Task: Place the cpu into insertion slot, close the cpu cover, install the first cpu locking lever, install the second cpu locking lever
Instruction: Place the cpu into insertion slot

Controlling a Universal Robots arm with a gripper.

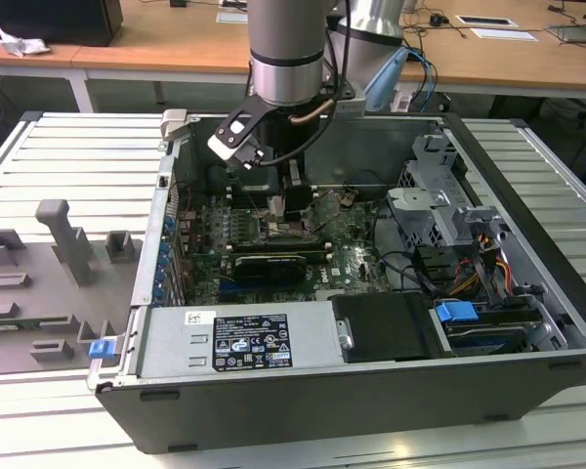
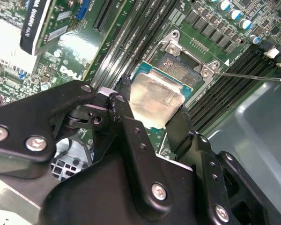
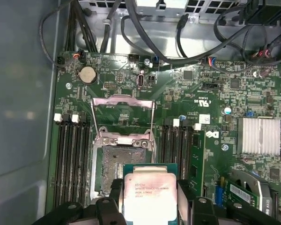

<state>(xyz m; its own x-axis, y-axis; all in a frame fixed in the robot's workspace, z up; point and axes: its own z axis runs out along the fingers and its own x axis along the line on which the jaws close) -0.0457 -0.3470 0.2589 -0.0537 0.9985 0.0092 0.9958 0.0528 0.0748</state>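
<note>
The cpu (image 3: 149, 198) is pinched by its edges in the gripper (image 2: 152, 105), just short of the insertion slot (image 3: 113, 164), the cpu seen at 12 o'clock from it in the exterior view; cpu cover (image 3: 123, 100) is up.

The cpu (image 3: 150, 199) is cut off at the first wrist view's edge and hides part of the slot (image 3: 112, 164); fingers (image 2: 131, 136) mask its near edge in the second wrist view.

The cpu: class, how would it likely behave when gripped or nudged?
Probably stiff: the cpu is a flat plate with a metal top, held by its edges in the gripper. Likely light, being thin. Possibly slippery: its smooth top shines.
</note>
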